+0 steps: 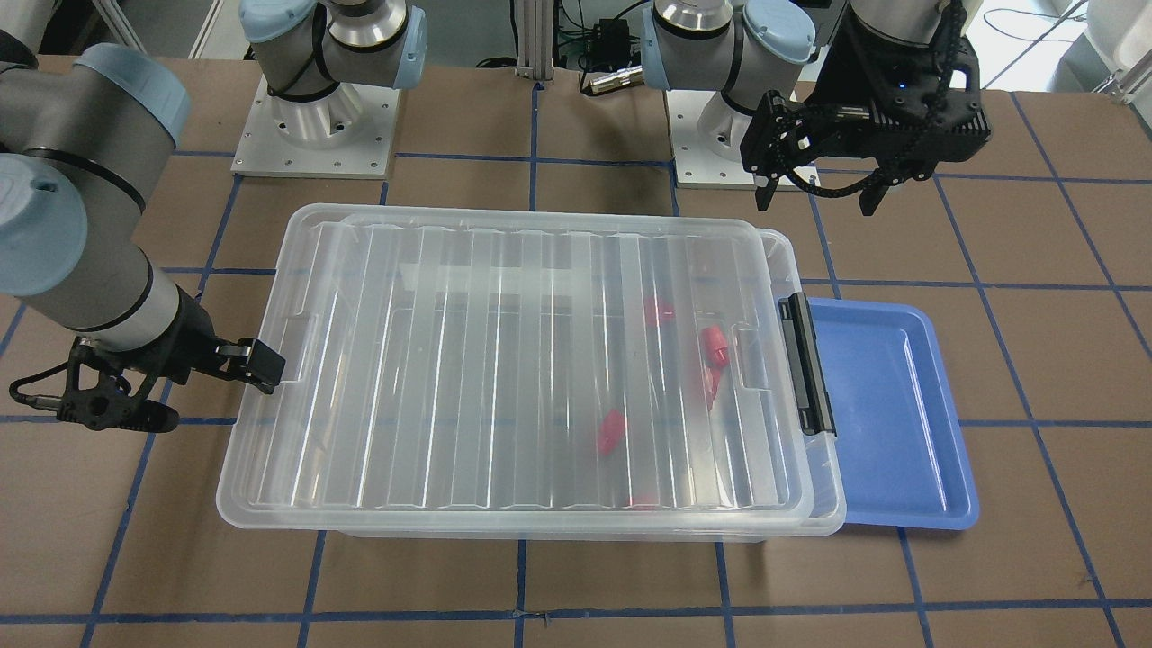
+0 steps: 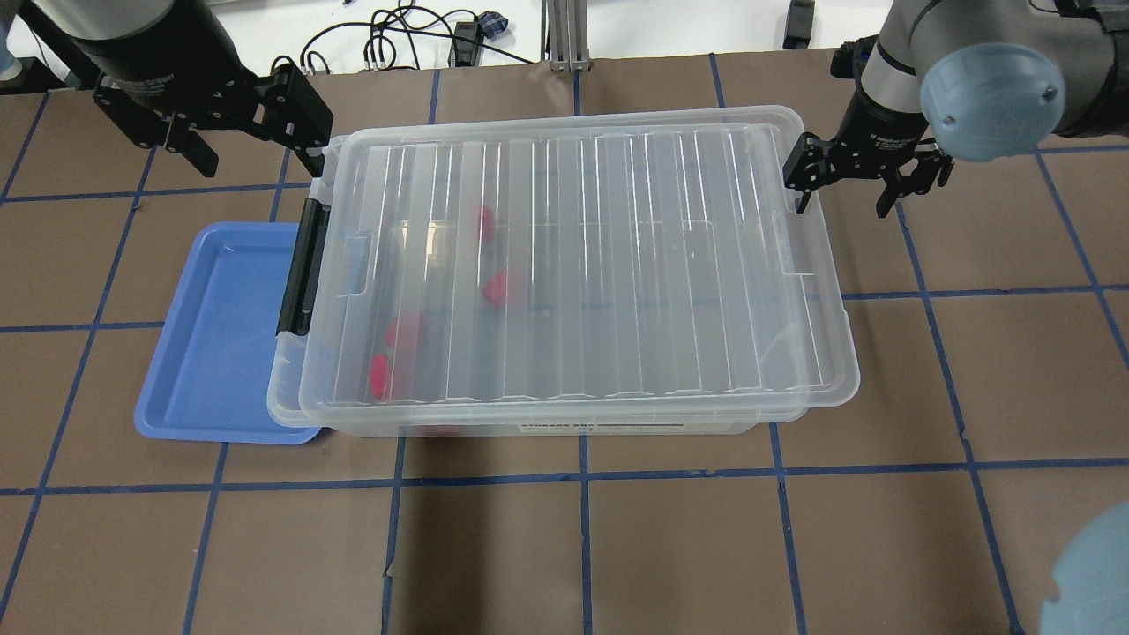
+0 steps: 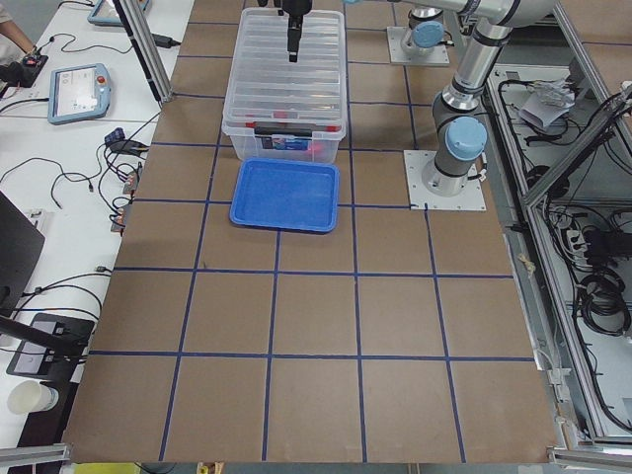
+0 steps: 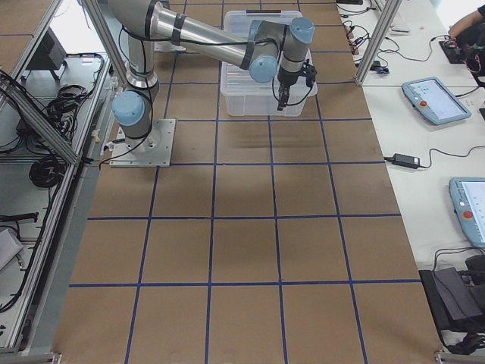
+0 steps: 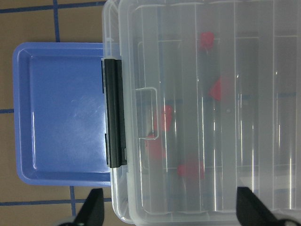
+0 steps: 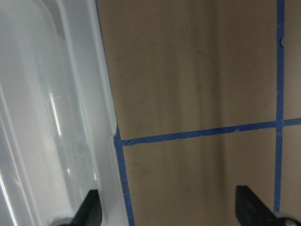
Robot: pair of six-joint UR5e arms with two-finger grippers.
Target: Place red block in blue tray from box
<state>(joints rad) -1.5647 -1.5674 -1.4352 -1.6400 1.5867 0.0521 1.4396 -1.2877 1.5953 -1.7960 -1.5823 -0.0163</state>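
Observation:
The box (image 2: 573, 265) is a clear bin with its ribbed lid on and a black latch bar (image 2: 300, 265) at its left end. Several red blocks (image 2: 496, 287) lie inside, blurred through the lid; they also show in the left wrist view (image 5: 164, 117). The blue tray (image 2: 216, 335) lies empty beside the latch end, its edge tucked under the box rim. My left gripper (image 2: 256, 163) is open and empty, above the box's back left corner. My right gripper (image 2: 845, 201) is open and empty at the box's right end, one finger (image 6: 89, 209) over the rim.
The brown table (image 2: 582, 547) has a blue tape grid. The two arm bases (image 1: 315, 126) stand behind the box. Cables and an aluminium post (image 2: 564, 35) lie along the far edge in the overhead view. Tablets (image 4: 432, 98) lie on side desks.

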